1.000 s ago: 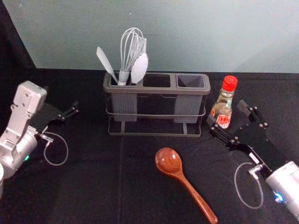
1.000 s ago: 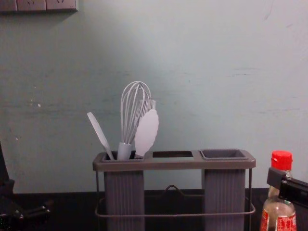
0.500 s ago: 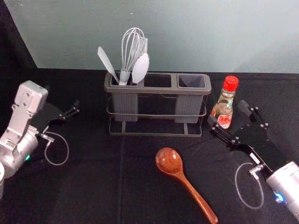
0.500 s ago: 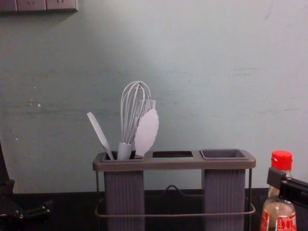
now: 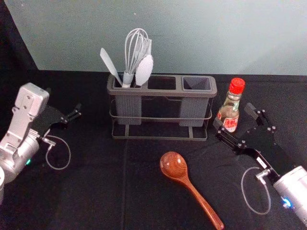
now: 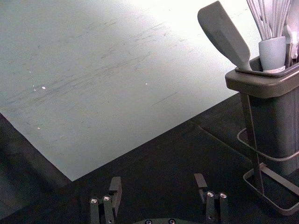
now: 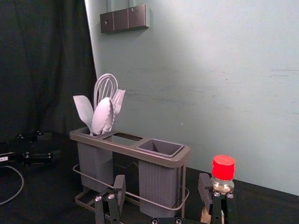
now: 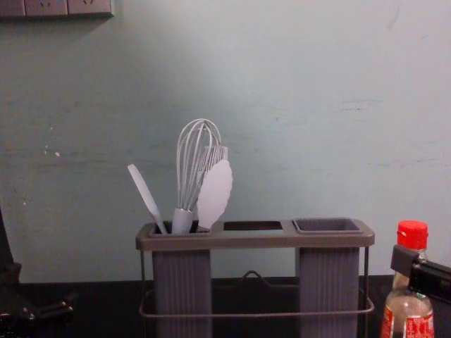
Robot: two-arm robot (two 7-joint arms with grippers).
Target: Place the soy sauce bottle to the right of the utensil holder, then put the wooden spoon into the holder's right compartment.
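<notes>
Right hand wide, at upright bottle, right of holder. Left hand wide, idle at left. Spoon on surface, nearer side.

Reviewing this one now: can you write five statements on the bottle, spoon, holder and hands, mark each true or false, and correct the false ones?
1. The soy sauce bottle stands upright to the right of the utensil holder. True.
2. The whisk is in the holder's right compartment. False: the whisk stands in the left compartment.
3. The wooden spoon lies on the table in front of the holder. True.
4. The right hand is shut. False: the right hand's fingers are spread apart.
5. The left hand is holding the spoon. False: the left hand is open and empty, off to the holder's left.
</notes>
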